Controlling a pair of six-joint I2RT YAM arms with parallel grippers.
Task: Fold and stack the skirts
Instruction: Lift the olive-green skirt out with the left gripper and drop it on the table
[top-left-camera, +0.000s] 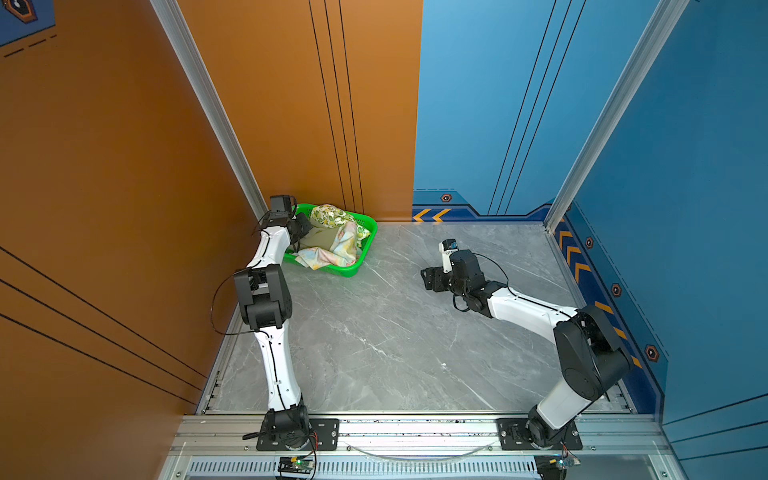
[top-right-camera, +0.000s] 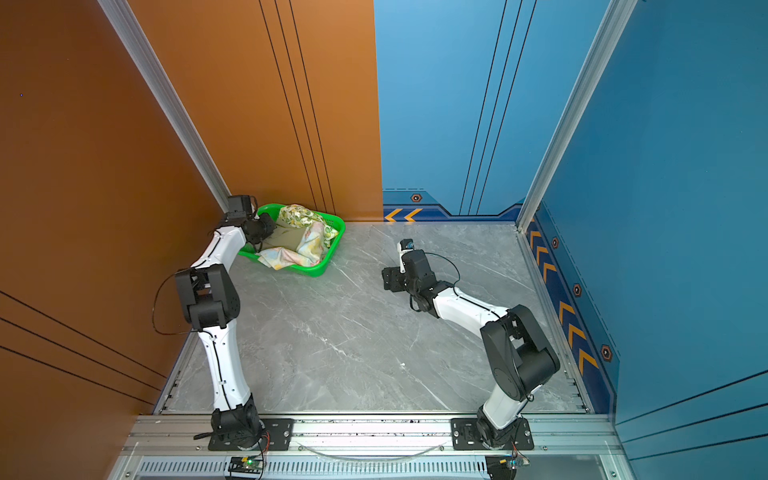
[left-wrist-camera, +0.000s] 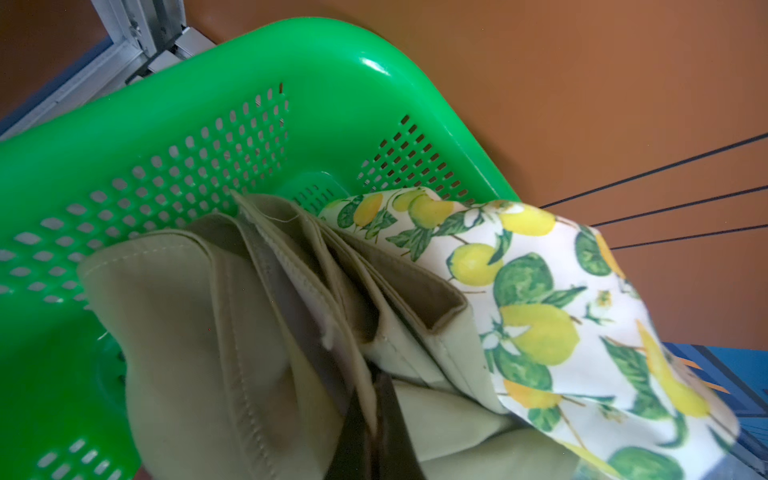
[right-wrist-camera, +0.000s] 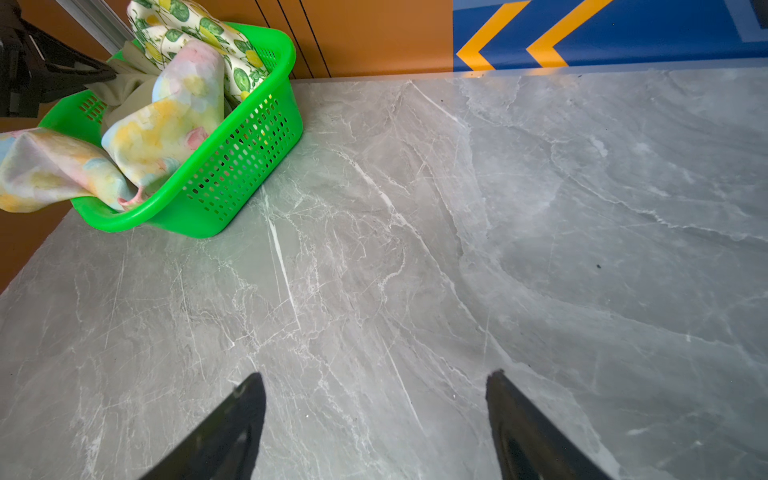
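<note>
Three skirts (top-left-camera: 332, 239) lie crumpled in the green basket (top-left-camera: 347, 272) at the table's (top-left-camera: 374, 332) far left corner: the olive-green skirt (left-wrist-camera: 199, 332), the pastel floral skirt (right-wrist-camera: 166, 116) and the lemon-print skirt (left-wrist-camera: 540, 291) — so I log nothing folded or stacked yet. My left gripper (left-wrist-camera: 376, 384) is pinched onto a fold of the olive-green skirt; my right gripper (right-wrist-camera: 376, 374) hangs spread above bare table — empty.

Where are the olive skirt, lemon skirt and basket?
olive skirt (left-wrist-camera: 183, 340), left wrist view, broad stitched fold.
lemon skirt (left-wrist-camera: 540, 332), left wrist view, printed lemon.
basket (right-wrist-camera: 241, 158), right wrist view, perforated side wall.
</note>
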